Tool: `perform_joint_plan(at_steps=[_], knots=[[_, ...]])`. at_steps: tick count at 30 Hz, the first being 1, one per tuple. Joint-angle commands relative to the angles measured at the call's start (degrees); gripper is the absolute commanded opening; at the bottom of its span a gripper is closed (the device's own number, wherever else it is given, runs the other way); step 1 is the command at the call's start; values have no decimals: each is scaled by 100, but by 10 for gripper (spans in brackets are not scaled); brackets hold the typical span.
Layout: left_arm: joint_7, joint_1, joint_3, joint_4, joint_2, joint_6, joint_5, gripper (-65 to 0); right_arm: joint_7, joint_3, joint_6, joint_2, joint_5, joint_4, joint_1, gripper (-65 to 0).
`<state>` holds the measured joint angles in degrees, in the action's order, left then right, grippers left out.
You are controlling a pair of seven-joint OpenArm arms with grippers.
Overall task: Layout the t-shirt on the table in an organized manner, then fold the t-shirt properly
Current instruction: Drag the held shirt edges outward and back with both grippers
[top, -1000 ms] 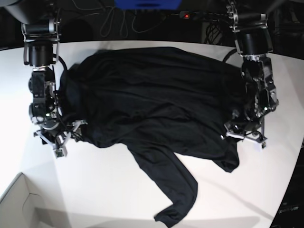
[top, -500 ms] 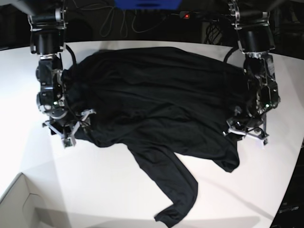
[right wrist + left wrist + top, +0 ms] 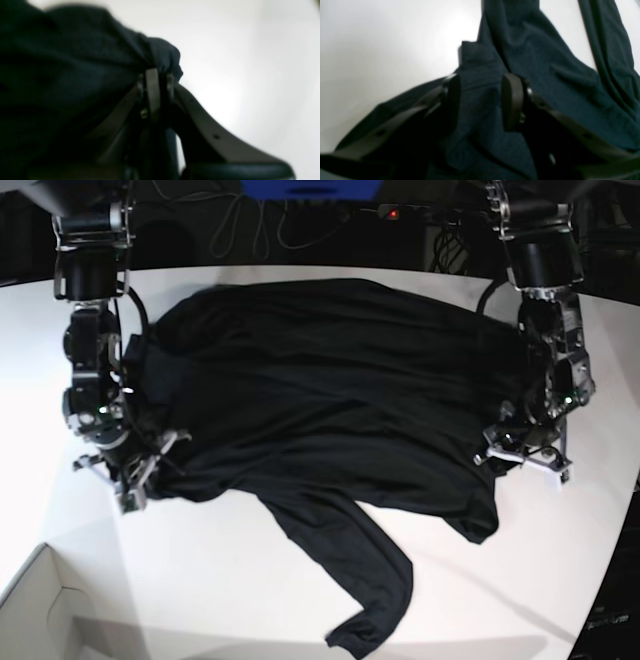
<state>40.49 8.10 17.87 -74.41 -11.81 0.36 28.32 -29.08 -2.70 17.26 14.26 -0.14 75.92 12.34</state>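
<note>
The black t-shirt (image 3: 330,390) lies spread across the white table (image 3: 250,580), one long sleeve (image 3: 375,580) trailing toward the front edge. At the shirt's left edge in the base view, my right gripper (image 3: 140,478) is shut on a bunched fold of fabric. The right wrist view shows its fingers (image 3: 152,85) pressed together on the t-shirt (image 3: 162,57) just above the table (image 3: 250,62). My left gripper (image 3: 522,458) sits at the shirt's right edge. In the left wrist view its fingers (image 3: 512,100) stand apart, with the t-shirt (image 3: 545,75) lying between and beneath them.
A white box corner (image 3: 40,610) sits at the front left. Cables and a blue object (image 3: 310,188) lie beyond the table's far edge. The table's curved edge runs along the right side (image 3: 625,510). Bare tabletop (image 3: 382,37) shows beside the left gripper.
My right gripper has gone from open to shut on the shirt's left edge and shifted slightly left and forward. The left gripper has barely moved.
</note>
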Motion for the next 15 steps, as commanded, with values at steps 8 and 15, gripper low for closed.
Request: perform_joint_plan(at_steps=[8,15], knots=[[-80,100,11,-326,-27,-23,30,-384,143,-1607,-25,-173,10,632,186,-650],[-80,100,-7,-264,113,-32,-5,-384,143,-2011,-25,-138,10,333,186,-650]])
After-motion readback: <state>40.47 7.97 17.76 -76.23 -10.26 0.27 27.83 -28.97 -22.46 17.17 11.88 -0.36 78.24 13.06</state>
